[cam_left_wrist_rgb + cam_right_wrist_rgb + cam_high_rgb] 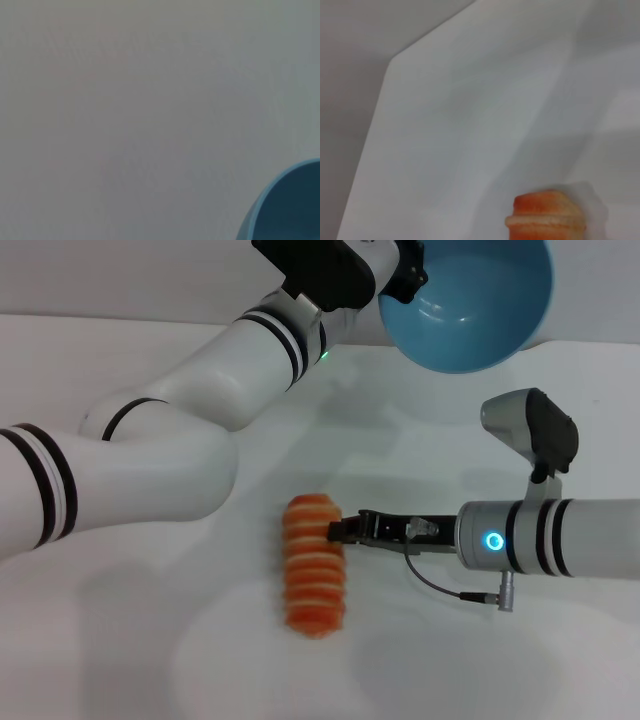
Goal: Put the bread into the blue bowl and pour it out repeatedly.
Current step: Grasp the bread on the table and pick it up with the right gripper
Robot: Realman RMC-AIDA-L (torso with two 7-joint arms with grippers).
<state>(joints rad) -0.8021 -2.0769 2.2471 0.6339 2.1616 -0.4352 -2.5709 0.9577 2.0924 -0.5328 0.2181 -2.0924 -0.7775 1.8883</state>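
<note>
The blue bowl (470,310) is held high at the back of the head view, tipped so its empty inside faces forward. My left gripper (408,275) is shut on its rim. A slice of that bowl (292,210) shows in the left wrist view. The bread (312,565), orange-brown with cream stripes, lies on the white table (150,640) in the middle. My right gripper (335,531) reaches in from the right at table height and meets the bread's right side near its far end. One end of the bread (547,220) fills the edge of the right wrist view.
My left arm (150,460) arcs across the left half of the table, from the near left up to the bowl. The right forearm (540,535) lies across the right side. A loose cable (450,585) hangs beneath the right wrist.
</note>
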